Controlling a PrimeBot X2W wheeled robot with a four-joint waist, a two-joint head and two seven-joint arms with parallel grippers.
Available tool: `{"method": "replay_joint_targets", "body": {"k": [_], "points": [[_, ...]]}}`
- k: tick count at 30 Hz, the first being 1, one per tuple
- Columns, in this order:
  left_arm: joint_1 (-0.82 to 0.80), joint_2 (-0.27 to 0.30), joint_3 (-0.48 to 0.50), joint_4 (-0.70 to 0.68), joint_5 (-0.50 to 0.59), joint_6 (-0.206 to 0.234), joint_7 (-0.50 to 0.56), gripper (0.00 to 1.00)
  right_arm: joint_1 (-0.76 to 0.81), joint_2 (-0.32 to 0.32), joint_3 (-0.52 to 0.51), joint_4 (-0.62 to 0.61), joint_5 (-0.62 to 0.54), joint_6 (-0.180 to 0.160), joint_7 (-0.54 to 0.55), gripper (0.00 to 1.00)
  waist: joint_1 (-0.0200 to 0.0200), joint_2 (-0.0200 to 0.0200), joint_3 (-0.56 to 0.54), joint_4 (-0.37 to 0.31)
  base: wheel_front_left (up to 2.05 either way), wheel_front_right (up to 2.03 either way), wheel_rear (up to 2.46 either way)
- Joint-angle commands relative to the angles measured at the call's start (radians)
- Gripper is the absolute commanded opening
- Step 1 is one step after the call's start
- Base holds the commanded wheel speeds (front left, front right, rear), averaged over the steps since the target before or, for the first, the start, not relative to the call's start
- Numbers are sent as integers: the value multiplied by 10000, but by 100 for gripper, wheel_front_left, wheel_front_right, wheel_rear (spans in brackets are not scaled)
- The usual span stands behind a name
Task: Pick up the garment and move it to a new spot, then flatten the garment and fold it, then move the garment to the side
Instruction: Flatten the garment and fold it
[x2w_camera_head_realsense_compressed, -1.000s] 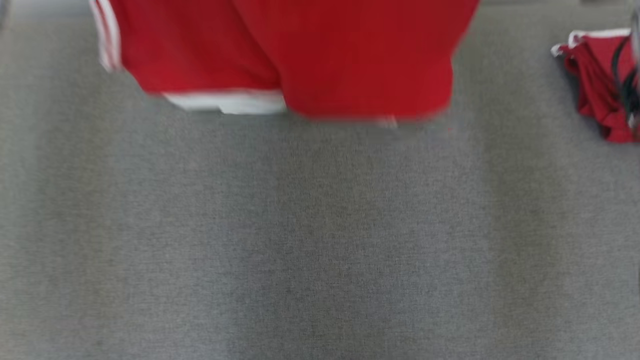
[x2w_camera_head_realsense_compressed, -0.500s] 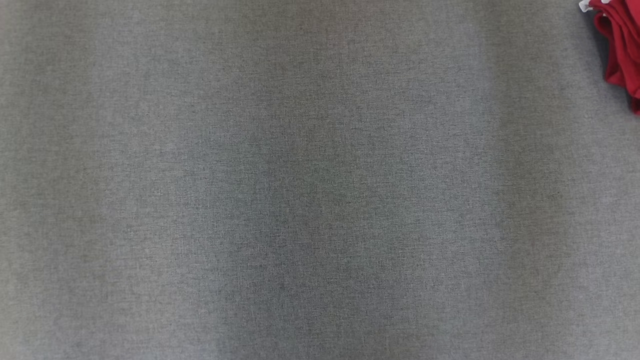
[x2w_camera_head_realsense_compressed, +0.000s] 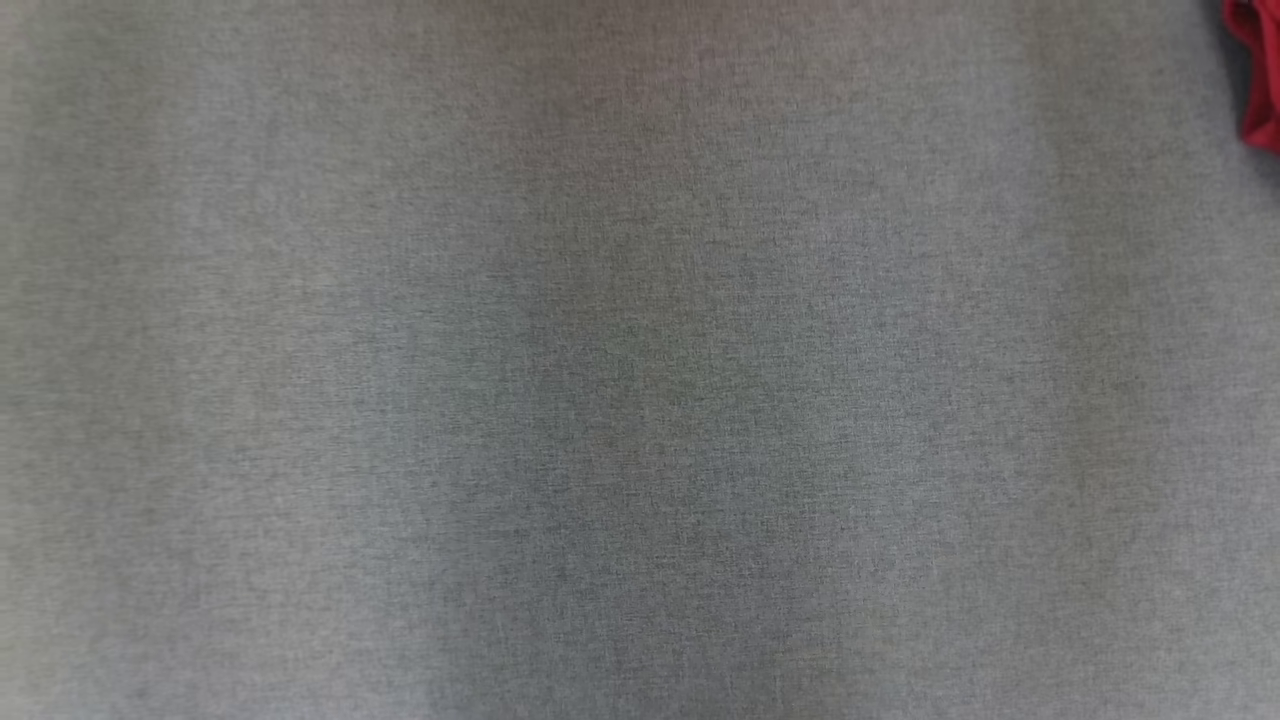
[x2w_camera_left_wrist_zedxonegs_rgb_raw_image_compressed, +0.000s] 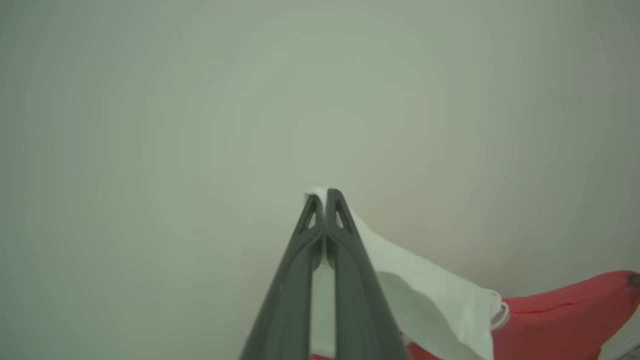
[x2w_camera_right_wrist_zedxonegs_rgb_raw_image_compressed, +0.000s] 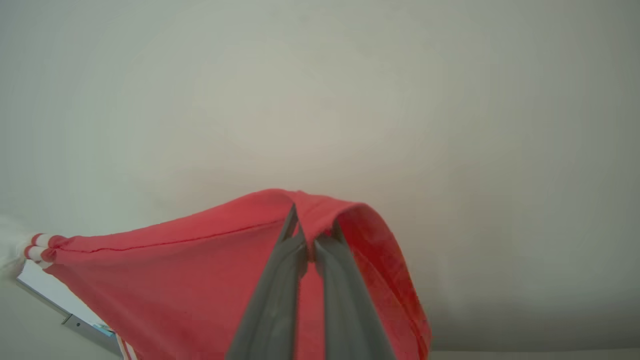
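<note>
Garment (x2w_camera_right_wrist_zedxonegs_rgb_raw_image_compressed: 175, 280), red with white trim, hangs aloft, stretched between left tool (x2w_camera_left_wrist_zedxonegs_rgb_raw_image_compressed: 325, 196), closed on its white hem, and right tool (x2w_camera_right_wrist_zedxonegs_rgb_raw_image_compressed: 314, 222), closed on a red edge; step judged: transfer to new spot; next: lowering onto grey surface (x2w_camera_head_realsense_compressed: 640, 400), spread flat without bunching.

Garments (x2w_camera_right_wrist_zedxonegs_rgb_raw_image_compressed: 200, 280) (x2w_camera_head_realsense_compressed: 1262, 80) — two; grippers (x2w_camera_left_wrist_zedxonegs_rgb_raw_image_compressed: 325, 196) (x2w_camera_right_wrist_zedxonegs_rgb_raw_image_compressed: 314, 220) — two.

Red garment (x2w_camera_right_wrist_zedxonegs_rgb_raw_image_compressed: 175, 280), white trim, hanging stretched, pinched at two edges.
</note>
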Motion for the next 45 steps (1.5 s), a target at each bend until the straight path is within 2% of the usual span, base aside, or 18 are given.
{"method": "replay_joint_targets", "body": {"k": [1,3,10,17,22,27,30,33,38,45], "points": [[675,321,-23,-362,-424,27,-297,0,676,-271,132,-469,417,4,-77,0,-2,-2,-241,63,0,0,0],[1061,370,-22,-531,-632,27,-438,0,1007,-445,209,-732,566,4,-110,0,-2,-2,-331,102,0,0,0],[4394,819,302,-2224,-1703,114,-1566,0,4101,-1384,574,-2583,1804,4,-604,0,-2,-2,-1251,307,0,0,0],[8443,970,807,-4988,-2301,1063,-2019,0,7524,-2150,720,-4277,2682,5,-1418,0,-2,-2,-2049,610,0,0,0],[11129,966,1287,-6604,-2283,1785,-2066,0,9684,-2353,880,-5071,3005,5,-2070,0,-2,-2,-2569,667,0,0,0],[13884,398,2104,-7580,-2253,2111,-2078,0,11451,-2277,1160,-5373,3076,5,-2722,0,-2,-2,-3022,690,0,0,0],[15364,-131,2651,-7800,-2098,2154,-2079,0,12211,-2365,1467,-5367,2761,5,-2979,0,-2,-2,-3190,673,0,0,0],[16539,-660,2846,-7809,-1956,1997,-2069,0,12934,-2334,1618,-5194,2710,5,-3341,0,-2,-2,-3388,716,0,0,0],[18053,-1554,2747,-7630,-1805,1779,-2070,0,13936,-2551,1872,-5021,2535,5,-3745,0,-2,-2,-3715,797,0,0,0],[19658,-2049,2607,-7203,-1886,1719,-2070,0,15051,-2902,2074,-4910,2464,5,-4172,0,-2,-2,-4166,873,0,0,0]]}}
